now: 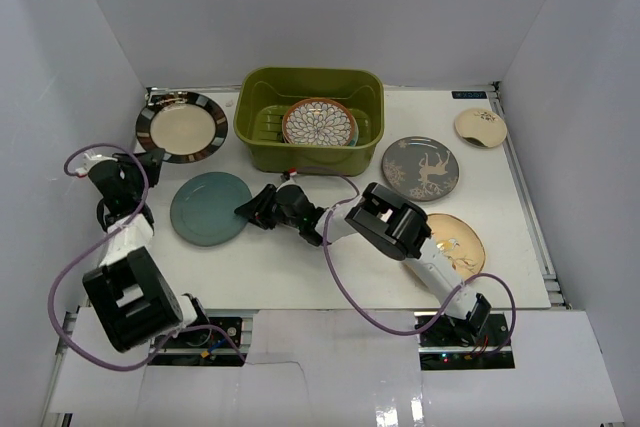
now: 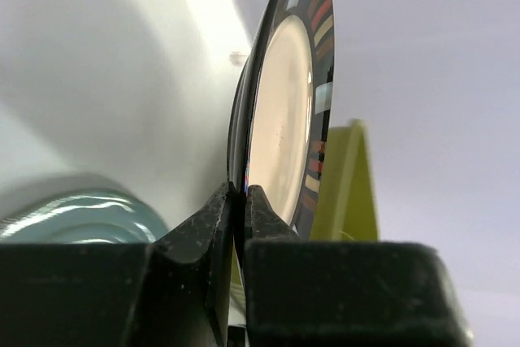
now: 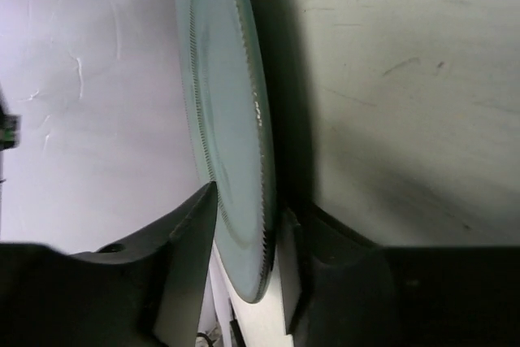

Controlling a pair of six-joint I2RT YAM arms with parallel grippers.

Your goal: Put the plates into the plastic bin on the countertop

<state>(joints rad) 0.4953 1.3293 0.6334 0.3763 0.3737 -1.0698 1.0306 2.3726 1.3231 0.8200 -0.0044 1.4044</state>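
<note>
The olive-green bin point(image 1: 262, 97) stands at the back centre and holds the brown-white petal plate point(image 1: 319, 121), with another plate's edge showing under it. My left gripper point(image 1: 151, 158) is shut on the near rim of the dark-rimmed cream plate point(image 1: 182, 127); the left wrist view shows the jaws point(image 2: 244, 194) pinching that plate point(image 2: 284, 119) on edge. My right gripper point(image 1: 252, 209) is closing over the right rim of the plain teal plate point(image 1: 208, 208). The right wrist view shows this gripper point(image 3: 249, 201) with the teal plate point(image 3: 227, 119) between its fingers.
The grey deer plate point(image 1: 420, 168) and the small cream plate point(image 1: 480, 127) lie to the right of the bin. The cream bird plate point(image 1: 458, 240) lies at the front right, partly under my right arm. White walls enclose the countertop point(image 1: 300, 267).
</note>
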